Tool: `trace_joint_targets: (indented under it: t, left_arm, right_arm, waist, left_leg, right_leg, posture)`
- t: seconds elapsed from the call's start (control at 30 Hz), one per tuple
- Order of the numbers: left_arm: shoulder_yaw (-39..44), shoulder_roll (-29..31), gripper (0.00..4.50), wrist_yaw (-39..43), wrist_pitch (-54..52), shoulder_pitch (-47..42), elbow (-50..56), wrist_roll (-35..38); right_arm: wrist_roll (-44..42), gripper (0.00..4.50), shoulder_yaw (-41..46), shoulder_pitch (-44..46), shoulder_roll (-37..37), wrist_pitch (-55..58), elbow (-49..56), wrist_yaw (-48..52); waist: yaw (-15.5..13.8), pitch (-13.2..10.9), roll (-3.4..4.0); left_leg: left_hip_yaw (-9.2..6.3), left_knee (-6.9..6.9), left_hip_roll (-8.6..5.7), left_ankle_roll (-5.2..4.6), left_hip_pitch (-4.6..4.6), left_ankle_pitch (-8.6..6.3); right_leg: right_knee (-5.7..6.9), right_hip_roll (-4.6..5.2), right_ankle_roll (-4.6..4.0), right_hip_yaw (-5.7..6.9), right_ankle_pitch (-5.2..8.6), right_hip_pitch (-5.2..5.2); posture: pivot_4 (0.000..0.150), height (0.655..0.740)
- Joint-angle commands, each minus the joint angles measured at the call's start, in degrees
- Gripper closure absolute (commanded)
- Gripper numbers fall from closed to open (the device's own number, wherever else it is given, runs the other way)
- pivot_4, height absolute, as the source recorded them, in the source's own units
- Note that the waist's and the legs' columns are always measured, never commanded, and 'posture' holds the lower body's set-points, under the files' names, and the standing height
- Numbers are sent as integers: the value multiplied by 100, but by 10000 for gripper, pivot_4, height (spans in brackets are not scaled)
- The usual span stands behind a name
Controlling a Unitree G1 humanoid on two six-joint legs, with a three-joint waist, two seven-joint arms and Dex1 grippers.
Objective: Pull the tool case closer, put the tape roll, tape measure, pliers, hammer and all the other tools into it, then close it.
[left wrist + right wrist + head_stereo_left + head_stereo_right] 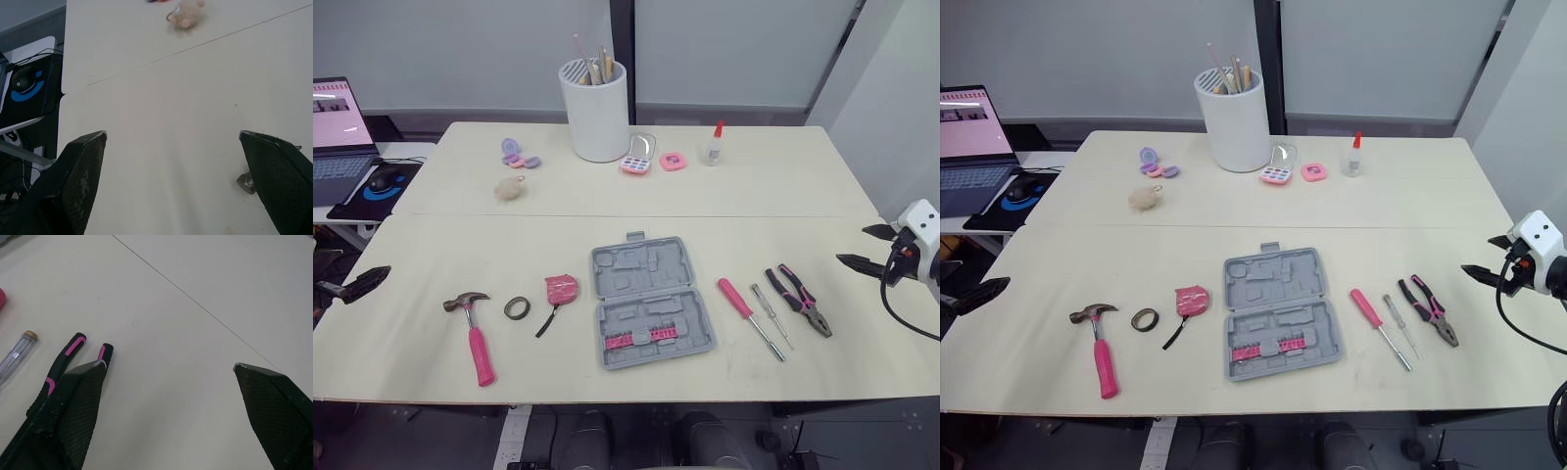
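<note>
Hammer [475, 333] with a pink handle lies close to the front edge of the tabletop [783, 191], on the robot's left, its head pointing away from the robot. Just to its right sit the tape roll [517, 307] and then the pink tape measure [561, 289], with its strap trailing toward the front edge. The grey tool case [636, 264] lies open and flat at the middle of the near tabletop, with a row of pink bits [641, 339] in its nearer half. To the right of the case lie a pink screwdriver [736, 297], a thin clear screwdriver [771, 315] and the pliers [800, 301], side by side and apart from one another.

The left gripper [171, 133] hovers over the left edge of the tabletop, fingers wide apart and empty. The right gripper [854, 245] hangs at the right edge, near the pliers, fingers also spread and holding nothing.

At the far side stand a white cup [597, 113] of sticks and a glue bottle [712, 147].
</note>
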State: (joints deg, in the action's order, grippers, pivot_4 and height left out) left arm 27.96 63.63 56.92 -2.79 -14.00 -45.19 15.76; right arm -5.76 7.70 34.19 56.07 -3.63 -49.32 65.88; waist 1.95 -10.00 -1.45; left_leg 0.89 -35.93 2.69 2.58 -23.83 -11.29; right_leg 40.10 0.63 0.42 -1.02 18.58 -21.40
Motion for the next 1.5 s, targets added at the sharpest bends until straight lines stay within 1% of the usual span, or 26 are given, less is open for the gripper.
trace_joint_targets:
  t: [0.03,0.77,1.13,1.23,1.3,1.47,1.5]
  left_arm:
    - [25,122,0,-52,149,-73,-41,-25]
    - [-34,191,0,11,169,-243,-205,-41]
    - [45,203,0,47,96,-144,-77,24]
    - [128,190,0,105,-13,-14,183,126]
    - [199,157,0,164,-203,66,543,263]
    - [218,-68,0,344,-1050,556,2331,752]
    - [170,-120,1806,320,-1233,608,2683,831]
  right_arm:
    - [-89,259,127,35,116,-14,139,-30]
    - [-66,259,159,13,184,-190,-162,-38]
    - [-47,259,104,85,179,-112,-31,-6]
    - [-33,259,60,146,181,-83,120,41]
    - [-5,259,-11,197,158,-7,317,83]
    - [119,259,-384,231,20,226,1256,213]
    - [162,2063,-467,244,-23,243,1406,181]
  waist:
    - [0,0,0]
    - [1,0,0]
    - [2,0,0]
    - [6,0,0]
    - [4,0,0]
    - [-3,0,0]
    - [-4,0,0]
  left_leg:
    - [0,0,0,0,0,0]
    - [6,0,0,0,0,0]
    - [10,0,0,0,0,0]
    - [11,0,1,0,0,0]
    - [10,0,1,0,0,0]
    - [-4,-1,2,0,-1,0]
    - [-11,-1,1,0,-1,0]
  right_leg:
    - [0,0,0,0,0,0]
    - [0,0,0,0,0,0]
    - [1,0,0,0,0,0]
    - [1,0,0,-1,0,-1]
    - [3,0,0,0,0,-1]
    - [5,0,0,-2,0,-1]
    - [4,1,0,-2,0,-1]
  posture:
    - [1500,7400]
    - [1500,7400]
    - [1500,7400]
    - [1500,7400]
    - [1500,7400]
    - [1500,7400]
    - [1500,7400]
